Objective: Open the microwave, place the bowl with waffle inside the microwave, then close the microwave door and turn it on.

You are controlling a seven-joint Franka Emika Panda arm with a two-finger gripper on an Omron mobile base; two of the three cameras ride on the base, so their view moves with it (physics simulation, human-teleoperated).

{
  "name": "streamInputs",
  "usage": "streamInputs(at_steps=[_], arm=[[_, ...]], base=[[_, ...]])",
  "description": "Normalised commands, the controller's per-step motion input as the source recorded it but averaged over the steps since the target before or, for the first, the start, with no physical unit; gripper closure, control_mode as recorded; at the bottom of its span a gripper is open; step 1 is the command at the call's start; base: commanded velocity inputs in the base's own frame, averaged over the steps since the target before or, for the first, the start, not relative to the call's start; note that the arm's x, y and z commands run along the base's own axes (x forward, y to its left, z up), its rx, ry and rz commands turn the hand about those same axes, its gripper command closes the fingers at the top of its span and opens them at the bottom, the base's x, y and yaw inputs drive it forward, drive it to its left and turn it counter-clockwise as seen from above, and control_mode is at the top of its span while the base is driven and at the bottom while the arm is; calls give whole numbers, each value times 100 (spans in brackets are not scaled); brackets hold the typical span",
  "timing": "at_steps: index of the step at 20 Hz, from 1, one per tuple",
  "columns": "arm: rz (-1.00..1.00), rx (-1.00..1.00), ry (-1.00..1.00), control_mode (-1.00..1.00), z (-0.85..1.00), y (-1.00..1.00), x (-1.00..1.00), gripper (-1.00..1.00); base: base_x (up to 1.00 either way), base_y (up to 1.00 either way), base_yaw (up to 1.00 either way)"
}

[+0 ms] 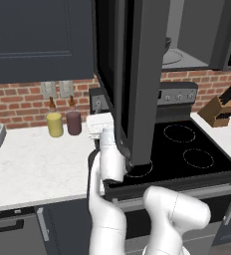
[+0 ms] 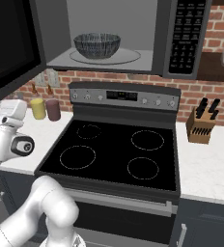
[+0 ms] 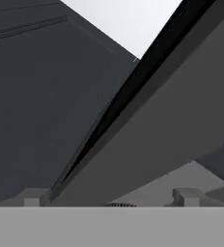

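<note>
1. The bowl (image 2: 97, 45) already sits on the round glass plate (image 2: 128, 58) inside the microwave (image 2: 133, 29). The waffle cannot be made out inside it from this angle. So the step in hand looks like closing the microwave door (image 1: 132, 74).

2. The door stands swung wide open, out over the front left of the stove (image 2: 114, 149). In the left base view its edge faces the camera, and in the hand view its dark edge runs diagonally just ahead of the fingertips (image 3: 34, 197).

3. The gripper (image 3: 111, 200) is spread fully apart and holds nothing. Its two tips straddle the door's edge in the hand view. Whether either one touches the panel cannot be told.

4. To close it well, I would push on the outer face of the door near its free edge, far from the hinge. The push should follow the door's arc, not run straight.

5. No grip is needed, since a flat push with the fingers should do. Keeping the jaws wide gives a broader contact.

6. The risks I see are the wrist catching the door's lower corner and a weak push leaving the door short of its latch. The yellow jar (image 1: 55, 124) and maroon jar (image 1: 73, 122) stand on the counter (image 1: 33, 164) to the left, clear of the swing.
</note>
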Motion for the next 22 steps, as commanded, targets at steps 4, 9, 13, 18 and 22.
streamInputs(at_steps=[4, 9, 13, 18, 22], arm=[[-8, 0, 0, -100, 9, 65, -7, -100], [-9, 0, 0, -100, 0, 63, -14, -100], [-7, 0, 0, -100, 0, 47, -16, -100], [-8, 0, -5, -100, 2, 42, -21, -100], [-19, 0, -15, -100, 42, 25, -59, -100]], base=[[0, 0, 0], [0, 0, 0], [0, 0, 0], [0, 0, 0], [0, 0, 0]])
